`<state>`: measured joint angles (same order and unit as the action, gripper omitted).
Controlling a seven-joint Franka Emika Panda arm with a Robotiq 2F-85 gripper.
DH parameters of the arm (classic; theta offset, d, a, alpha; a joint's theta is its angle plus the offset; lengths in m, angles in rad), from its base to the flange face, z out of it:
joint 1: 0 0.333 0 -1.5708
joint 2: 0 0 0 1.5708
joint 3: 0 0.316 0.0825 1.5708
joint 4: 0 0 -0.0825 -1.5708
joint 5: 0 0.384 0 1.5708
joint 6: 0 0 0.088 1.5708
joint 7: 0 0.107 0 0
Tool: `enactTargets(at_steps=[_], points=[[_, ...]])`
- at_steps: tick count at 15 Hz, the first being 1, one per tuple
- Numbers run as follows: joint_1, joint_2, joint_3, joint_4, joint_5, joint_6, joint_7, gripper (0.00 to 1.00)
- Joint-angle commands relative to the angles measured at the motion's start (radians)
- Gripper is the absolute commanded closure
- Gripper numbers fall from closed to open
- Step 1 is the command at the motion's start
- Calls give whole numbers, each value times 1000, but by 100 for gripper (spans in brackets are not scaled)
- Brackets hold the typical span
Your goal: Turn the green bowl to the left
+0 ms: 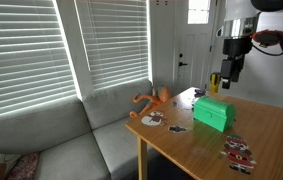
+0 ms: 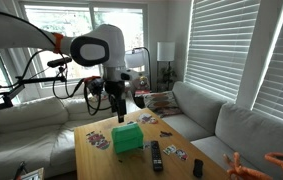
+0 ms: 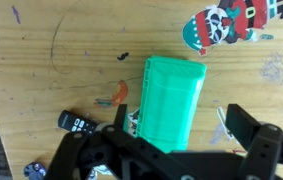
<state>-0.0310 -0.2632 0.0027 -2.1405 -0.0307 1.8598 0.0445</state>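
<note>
The green bowl [image 1: 213, 112] is a bright green boxy container lying on the wooden table [image 1: 261, 135]. It also shows in an exterior view [image 2: 128, 139] and in the wrist view [image 3: 171, 100]. My gripper [image 1: 229, 78] hangs in the air above and slightly behind the bowl, well clear of it; it also shows in an exterior view [image 2: 118, 112]. In the wrist view the fingers [image 3: 181, 130] are spread wide on either side of the bowl's near end, high above it. The gripper is open and empty.
An orange spindly toy figure [image 1: 153, 100] lies at the table's corner by the grey sofa [image 1: 51, 140]. Flat stickers [image 1: 238, 151] and small toys lie around the bowl. A black remote [image 2: 156, 154] lies beside the bowl. A pirate sticker [image 3: 226, 25] lies on the table beyond it.
</note>
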Motion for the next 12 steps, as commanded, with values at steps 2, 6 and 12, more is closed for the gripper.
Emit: enactTargets(at_steps=[2, 6, 12], points=[[-24, -29, -2, 62, 28, -129, 210, 0], [-39, -38, 0, 88, 42, -165, 359, 0], [-39, -28, 2, 88, 22, -138, 396, 0]])
